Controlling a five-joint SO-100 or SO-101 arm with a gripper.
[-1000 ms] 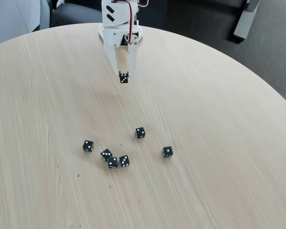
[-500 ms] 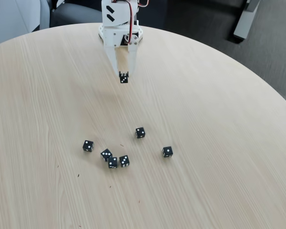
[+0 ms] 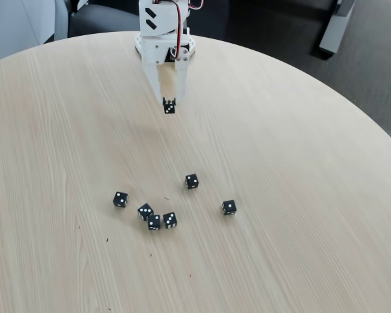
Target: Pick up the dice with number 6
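Item: die held at the tip of the gripper (image 3: 169, 104), fixed view. Position: the small black die (image 3: 169, 107) sits directly between the two white fingertips, so it lies in no direction from the end effector; the fingers are pinched onto its sides and it appears to hang clear of the round wooden table (image 3: 300, 169), judging by a faint shadow on the wood below and to the left. As a cube it has no long axis. Appearance: matte black with white pips; the face turned to the camera shows a few pips, but they are too small to count, so the six cannot be confirmed here. Arm: single white arm, its fingers pointing down and toward the camera from the far table edge. Other stock: six like dice rest on the table well apart from the gripper, nearer the camera, namely a left die (image 3: 120, 199), a close cluster of three (image 3: 155, 220), a centre die (image 3: 191, 181) and a right die (image 3: 229, 207). Assessment: the pick looks achieved; what remains depends on the pinch holding.
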